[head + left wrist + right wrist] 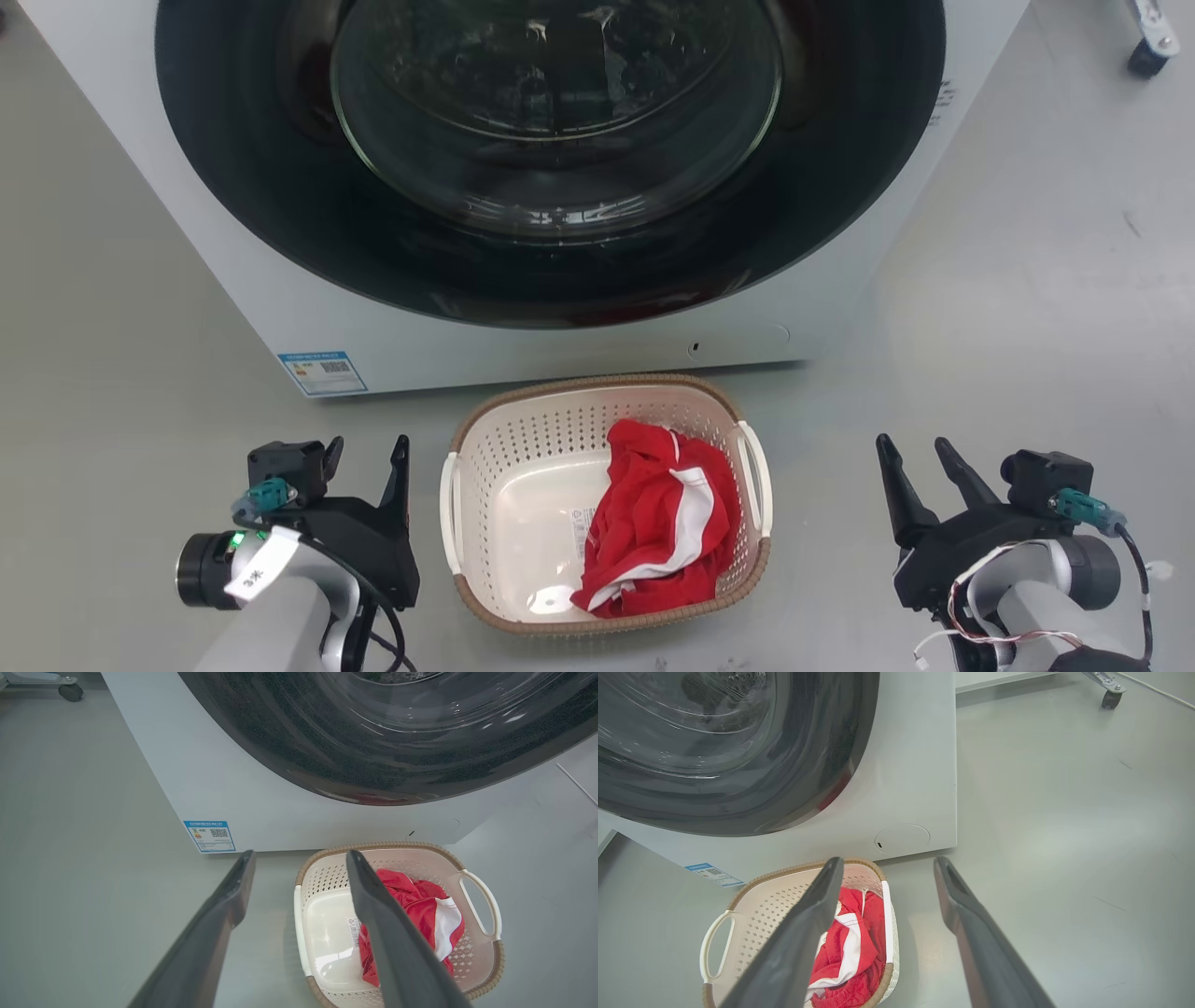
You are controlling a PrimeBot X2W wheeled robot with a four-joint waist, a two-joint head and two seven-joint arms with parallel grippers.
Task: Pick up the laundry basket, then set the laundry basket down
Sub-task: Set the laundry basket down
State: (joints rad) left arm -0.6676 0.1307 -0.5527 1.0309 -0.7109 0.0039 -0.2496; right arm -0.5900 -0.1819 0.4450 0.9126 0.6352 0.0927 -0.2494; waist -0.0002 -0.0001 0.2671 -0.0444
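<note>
The laundry basket (523, 448) sits on the grey floor (1027, 327) just in front of the white washing machine (280, 308), between the 2 grippers. A red garment (663, 523) with white stripes lies bunched in its right half (a label (581, 527) shows on the bare bottom beside it). The left gripper (368, 446) hovers near the basket's left side, its 2 fingers spread apart and holding nothing. The right gripper (912, 444) hangs farther off the right side, fingers likewise parted and empty.
</note>
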